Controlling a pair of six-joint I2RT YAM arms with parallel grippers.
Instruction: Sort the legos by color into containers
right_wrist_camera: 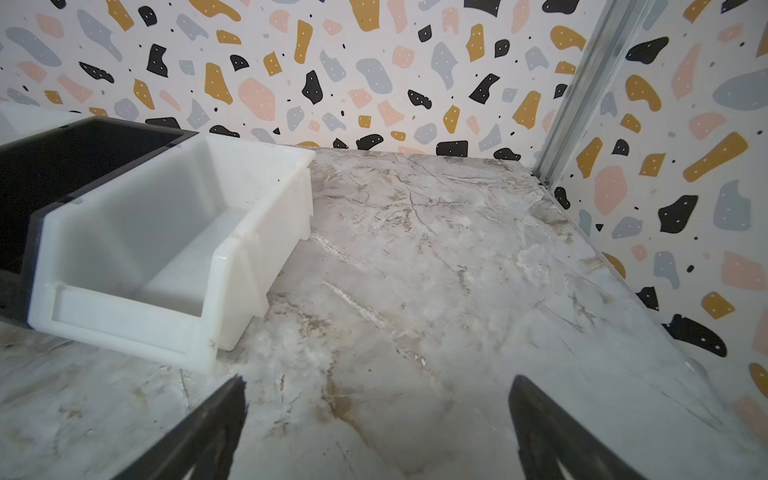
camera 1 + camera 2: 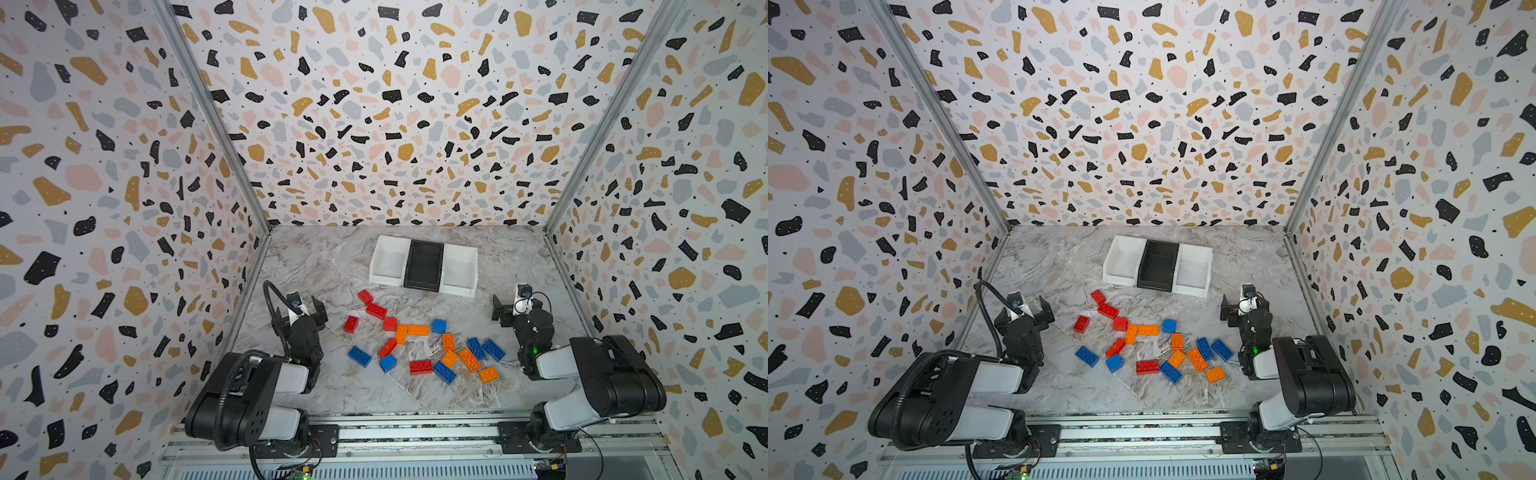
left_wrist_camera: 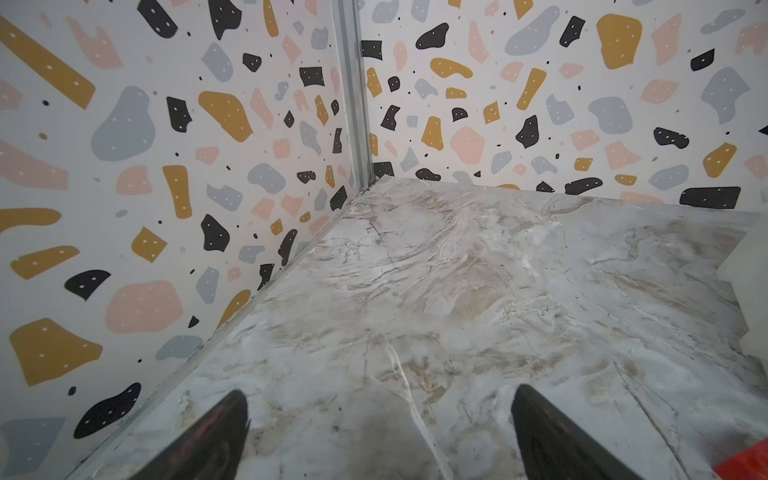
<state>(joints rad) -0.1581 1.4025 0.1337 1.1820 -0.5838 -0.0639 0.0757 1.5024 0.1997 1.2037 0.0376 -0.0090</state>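
At nine o'clock of the brick scatter, the left gripper (image 2: 301,311) sits over the bare marble-patterned tabletop (image 2: 316,257). Its jaws are spread wide apart and hold nothing. In the left wrist view only tabletop shows between its fingertips (image 3: 224,424), and a corner of one red lego (image 3: 746,463) shows at the frame's edge.

Across the middle of the table, in both top views, the legos (image 2: 419,330) lie loose, none of them in a bin. The red bricks (image 2: 376,310) gather toward ten o'clock of the scatter. The orange bricks (image 2: 469,359) and blue bricks (image 2: 492,349) mix toward four o'clock, and two blue bricks lie at eight o'clock.

At twelve o'clock of the scatter, near it but apart, stand the containers, joined in a row. They are the left white bin (image 2: 388,264), the black bin (image 2: 424,266) and the right white bin (image 2: 459,272), all empty as far as the top views show.

At three o'clock, the right gripper (image 2: 517,305) also has its jaws wide apart around nothing. It is near the right white bin without touching it.
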